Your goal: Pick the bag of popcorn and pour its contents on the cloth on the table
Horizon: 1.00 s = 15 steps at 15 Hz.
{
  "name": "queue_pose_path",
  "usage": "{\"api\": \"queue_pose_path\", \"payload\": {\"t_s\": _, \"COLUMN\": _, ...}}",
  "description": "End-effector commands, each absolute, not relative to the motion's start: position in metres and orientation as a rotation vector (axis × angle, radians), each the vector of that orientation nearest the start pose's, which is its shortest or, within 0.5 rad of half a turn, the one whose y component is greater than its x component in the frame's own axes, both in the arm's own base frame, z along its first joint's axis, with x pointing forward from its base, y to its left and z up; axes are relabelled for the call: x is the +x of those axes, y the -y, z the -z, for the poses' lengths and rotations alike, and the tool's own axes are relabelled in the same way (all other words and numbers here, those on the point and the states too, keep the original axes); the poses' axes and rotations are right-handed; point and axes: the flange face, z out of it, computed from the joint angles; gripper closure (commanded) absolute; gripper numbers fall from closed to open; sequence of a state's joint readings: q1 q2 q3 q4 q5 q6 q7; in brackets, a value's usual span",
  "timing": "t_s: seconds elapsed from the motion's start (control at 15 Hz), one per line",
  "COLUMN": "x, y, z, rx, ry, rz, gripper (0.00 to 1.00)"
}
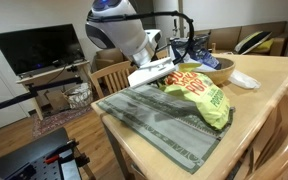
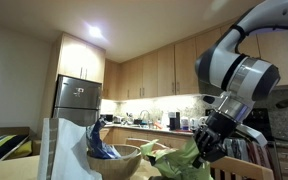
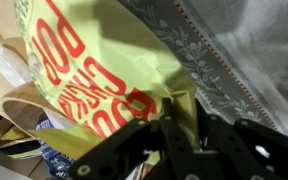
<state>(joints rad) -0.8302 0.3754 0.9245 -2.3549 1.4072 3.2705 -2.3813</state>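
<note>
The lime-green bag of popcorn [image 1: 199, 92] lies on its side across the far end of the grey-green cloth [image 1: 154, 120] on the blond table [image 1: 274, 95]. My gripper [image 1: 167, 72] is at the bag's end nearest the robot. In the wrist view the bag [image 3: 94, 60] shows red lettering, and a folded strip of its edge runs between the black fingers [image 3: 144, 140] of the gripper [image 3: 179, 125], which pinch it. The cloth [image 3: 224, 50] lies under and in front of the bag. In an exterior view the gripper [image 2: 206, 142] grips the bag [image 2: 179, 160] at its top end. Its contents do not show.
A wooden bowl [image 1: 218, 70] stands just behind the bag, with a blue-and-white bag [image 1: 198, 48] in it and a white crumpled thing [image 1: 244, 80] beside it. A wooden chair [image 1: 112, 76] stands at the table's end by the robot. Another chair back [image 1: 284, 150] rises in front.
</note>
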Motion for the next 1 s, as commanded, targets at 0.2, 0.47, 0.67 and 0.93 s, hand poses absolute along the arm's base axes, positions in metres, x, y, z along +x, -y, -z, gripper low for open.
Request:
{"api": "queue_pose_path", "payload": {"t_s": 0.2, "x": 0.486, "y": 0.051, "z": -0.246, "rx": -2.790, "ry": 1.451, "rz": 0.910, "gripper": 0.21}}
{"api": "queue_pose_path", "payload": {"t_s": 0.47, "x": 0.486, "y": 0.055, "z": -0.247, "rx": -2.781, "ry": 1.468, "rz": 0.911, "gripper": 0.00}}
{"api": "queue_pose_path", "payload": {"t_s": 0.67, "x": 0.490, "y": 0.075, "z": -0.247, "rx": -2.778, "ry": 1.392, "rz": 0.935, "gripper": 0.00}}
{"api": "queue_pose_path", "payload": {"t_s": 0.93, "x": 0.502, "y": 0.124, "z": -0.246, "rx": -2.840, "ry": 1.221, "rz": 0.967, "gripper": 0.00}}
